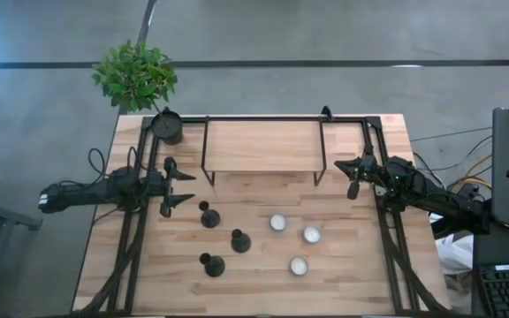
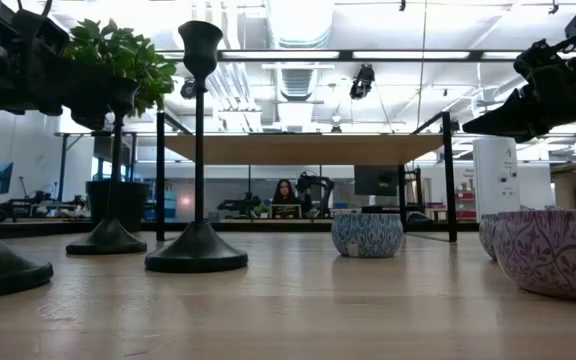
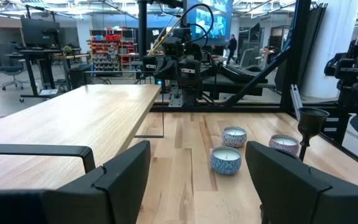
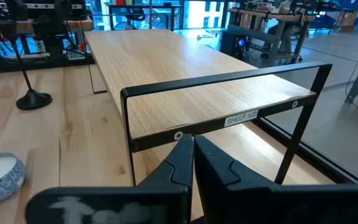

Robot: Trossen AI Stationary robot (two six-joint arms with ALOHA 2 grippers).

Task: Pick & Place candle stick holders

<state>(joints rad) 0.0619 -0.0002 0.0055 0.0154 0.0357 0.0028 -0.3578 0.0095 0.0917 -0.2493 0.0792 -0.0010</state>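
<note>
Three black candlesticks [image 1: 208, 216] [image 1: 239, 239] [image 1: 212, 263] stand upright on their round bases on the wooden table, left of centre. Three patterned candle tins [image 1: 277, 223] [image 1: 311, 234] [image 1: 299, 265] sit to their right. My left gripper [image 1: 178, 184] is open and empty above the table's left side, pointing toward the right; its view shows the tins [image 3: 227, 160] and one candlestick [image 3: 309, 121] ahead. My right gripper [image 1: 353, 179] is shut and empty at the right, by the shelf's right leg; it also shows in its own view [image 4: 193, 163].
A raised wooden shelf [image 1: 263, 146] on black metal legs stands at the table's far middle, between the two grippers. A dark pot [image 1: 168, 126] with a green plant [image 1: 135, 75] is at the far left corner. Black frame rails run along both table sides.
</note>
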